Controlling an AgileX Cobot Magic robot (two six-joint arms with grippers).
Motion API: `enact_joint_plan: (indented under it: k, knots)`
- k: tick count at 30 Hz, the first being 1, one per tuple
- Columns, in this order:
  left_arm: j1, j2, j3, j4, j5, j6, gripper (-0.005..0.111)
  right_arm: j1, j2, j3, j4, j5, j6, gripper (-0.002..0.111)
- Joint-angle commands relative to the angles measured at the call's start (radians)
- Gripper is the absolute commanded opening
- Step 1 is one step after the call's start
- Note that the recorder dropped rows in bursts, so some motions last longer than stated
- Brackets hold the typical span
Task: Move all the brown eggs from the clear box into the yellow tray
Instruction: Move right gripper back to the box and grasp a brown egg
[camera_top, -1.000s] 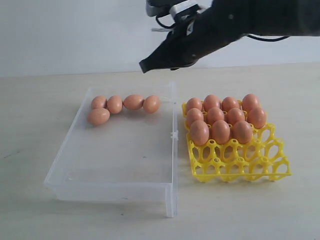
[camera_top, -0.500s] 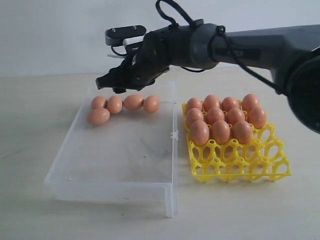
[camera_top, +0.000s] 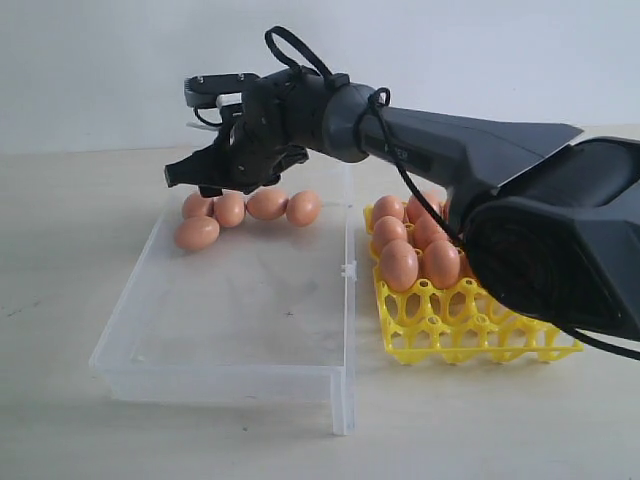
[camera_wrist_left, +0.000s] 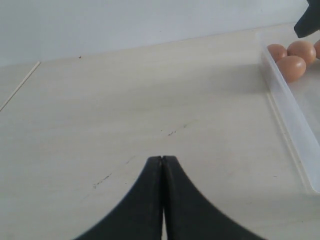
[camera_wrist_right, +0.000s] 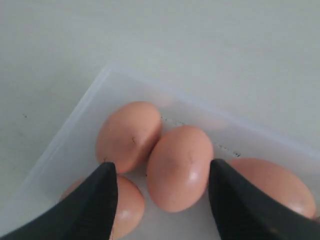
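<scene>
**Brown eggs (camera_top: 266, 203) waiting at the far end of the clear box (camera_top: 346, 300), one lined up for the pick**

The right gripper (camera_top: 200, 181) is hanging just above the cluster, its fingers spread wide and holding nothing. In the right wrist view the gripper (camera_wrist_right: 160, 169) is straddling one egg (camera_wrist_right: 179, 167). That egg is touching a corner egg (camera_wrist_right: 127, 135) on one side and sitting just beside a third (camera_wrist_right: 272, 187) on the other.

From where I am standing, five eggs are lying in the box. Four are in a row along the far wall and one (camera_top: 197, 233) is a little nearer. The rest of the box floor is bare.

To the right, the yellow tray (camera_top: 450, 322) is carrying eggs in its far rows, while its near cups are standing open. The arm is hiding part of the tray.

The left gripper (camera_wrist_left: 162, 160) is idling over the table (camera_top: 60, 300), pinched together on nothing, outside the box wall.

I would say the step in hand is the approach to the next egg. The next move calls for a straight descent, so that the fingers slide into the tight gaps beside the egg without knocking its neighbours. After that come a gentle squeeze, a lift and a carry to an open cup.
</scene>
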Motion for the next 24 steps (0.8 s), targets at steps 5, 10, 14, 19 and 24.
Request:
enact_joint_plan:
  k: [5, 10, 14, 19, 24]
  knots:
    - [-0.006, 0.001, -0.004, -0.002, -0.009, -0.005, 0.000, 0.001, 0.036, -0.075, 0.000, 0.040, 0.013, 0.054]
    - [-0.006, 0.001, -0.004, -0.002, -0.009, -0.005, 0.000, -0.001, 0.069, -0.119, 0.007, 0.039, 0.013, 0.054]
    - [-0.006, 0.001, -0.004, -0.002, -0.009, -0.005, 0.000, -0.001, 0.083, -0.125, 0.004, 0.022, 0.016, 0.054]
    - [-0.006, 0.001, -0.004, -0.002, -0.009, -0.005, 0.000, -0.010, 0.097, -0.125, -0.029, 0.006, 0.055, 0.054]
    - [-0.006, 0.001, -0.004, -0.002, -0.009, -0.005, 0.000, -0.017, 0.109, -0.125, -0.029, -0.006, 0.085, 0.054]
